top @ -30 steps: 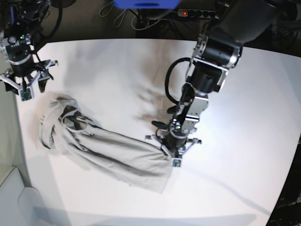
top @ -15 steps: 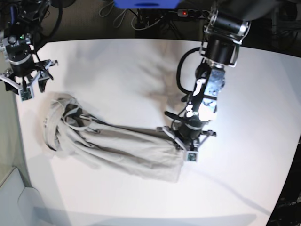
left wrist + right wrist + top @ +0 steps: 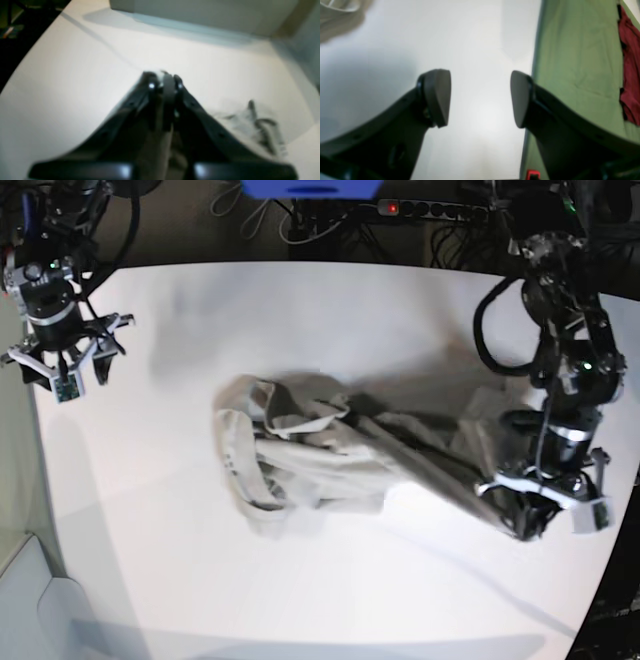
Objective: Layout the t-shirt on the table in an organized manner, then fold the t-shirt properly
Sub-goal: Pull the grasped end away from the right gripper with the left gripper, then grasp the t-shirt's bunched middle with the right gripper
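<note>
The beige t-shirt (image 3: 330, 450) lies crumpled and stretched across the middle of the white table (image 3: 300, 310), collar end at the left and the other end pulled out to the right. My left gripper (image 3: 545, 515) is shut on the shirt's right edge near the table's right rim. In the left wrist view its jaws (image 3: 163, 80) are closed on a strip of cloth, with the shirt's bunch (image 3: 250, 120) behind. My right gripper (image 3: 62, 375) is open and empty at the table's far left. In the right wrist view it (image 3: 480, 97) hovers over bare table, a bit of shirt (image 3: 335, 15) at the top left.
The table's left edge lies just beside the right gripper, with green floor (image 3: 570, 62) and a red cloth (image 3: 630, 75) beyond it. A power strip (image 3: 420, 208) and cables lie behind the table. A pale box (image 3: 30, 600) stands at the front left.
My left gripper has dragged the shirt's edge far to the right, near the table's right rim. The whole shirt slid from the left to the middle. The right arm barely moved.
</note>
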Controlling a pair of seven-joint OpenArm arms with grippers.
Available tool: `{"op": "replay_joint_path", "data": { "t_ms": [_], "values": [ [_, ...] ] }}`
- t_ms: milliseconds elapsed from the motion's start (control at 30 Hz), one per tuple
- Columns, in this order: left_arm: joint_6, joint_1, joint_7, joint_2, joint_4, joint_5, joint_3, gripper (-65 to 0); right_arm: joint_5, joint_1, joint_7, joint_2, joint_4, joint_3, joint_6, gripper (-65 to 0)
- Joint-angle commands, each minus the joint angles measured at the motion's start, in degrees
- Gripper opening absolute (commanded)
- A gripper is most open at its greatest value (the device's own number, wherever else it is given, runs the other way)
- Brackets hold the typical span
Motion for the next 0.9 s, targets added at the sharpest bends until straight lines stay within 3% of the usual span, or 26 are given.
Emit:
{"op": "replay_joint_path", "data": {
  "t_ms": [0,133,233,433,667,867],
  "values": [
    [-0.5,-0.3,0.7,-0.8,0.8,-2.4,-0.1,-64.7,0.5,0.0,1.1,0.6,0.9,0.1,0.2,-27.2],
    [-7.0,5.5,3.4,-5.4,0.8,-5.8,-0.2,-64.7,0.5,0.0,1.1,0.5,1.0,0.1,0.2,-27.2],
    [-9.4,10.8,3.3,-6.9,0.7,-5.7,-0.4,-64.7,0.5,1.2,1.1,0.5,1.0,-0.2,0.2,-27.1],
    [-9.5,20.0,3.4,-9.9,0.7,-5.7,-0.4,-64.7,0.4,2.8,1.1,1.8,1.0,-9.3,0.2,-27.0],
    [-9.5,27.8,3.3,-11.1,0.7,-5.7,-0.5,-64.7,0.4,11.3,1.0,1.6,0.7,-19.6,0.2,-27.0],
    [-9.6,30.9,3.3,-11.0,0.7,-5.8,-0.5,-64.7,0.3,21.9,-7.7,1.2,-6.4,-31.0,0.2,-27.0]
  ]
}}
